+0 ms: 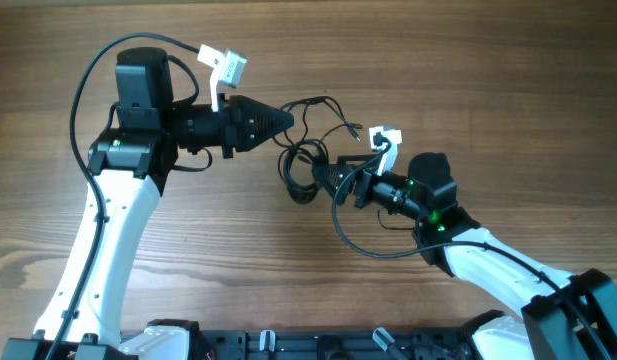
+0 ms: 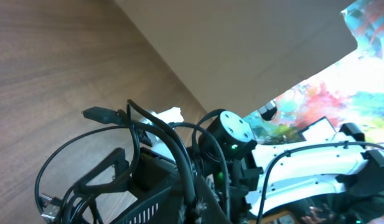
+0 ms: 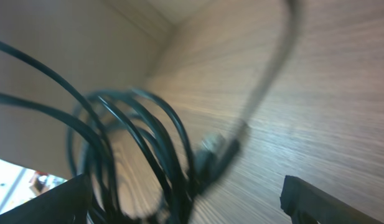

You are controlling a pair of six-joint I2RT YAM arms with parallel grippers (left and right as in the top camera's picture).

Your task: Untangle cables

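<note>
The cables (image 1: 306, 165) hang as a tangle of thin black loops from my left gripper, above the middle of the wooden table, with one strand and its plug (image 1: 354, 131) trailing off to the right. My left gripper (image 1: 289, 119) points right and is shut on a cable strand at the upper edge of the tangle. In the left wrist view that strand (image 2: 173, 146) runs up out of the left gripper (image 2: 195, 208), and a plug end (image 2: 97, 114) sticks out to the left. My right gripper (image 1: 323, 180) is open at the right side of the coils. The blurred loops (image 3: 151, 134) stand between its spread fingers (image 3: 316, 199).
A thicker black arm wire (image 1: 363, 245) loops from the right wrist camera over the right arm. White camera brackets sit on both wrists. A black rail (image 1: 318, 345) runs along the near table edge. A plain brown wall (image 2: 254, 50) stands behind the table.
</note>
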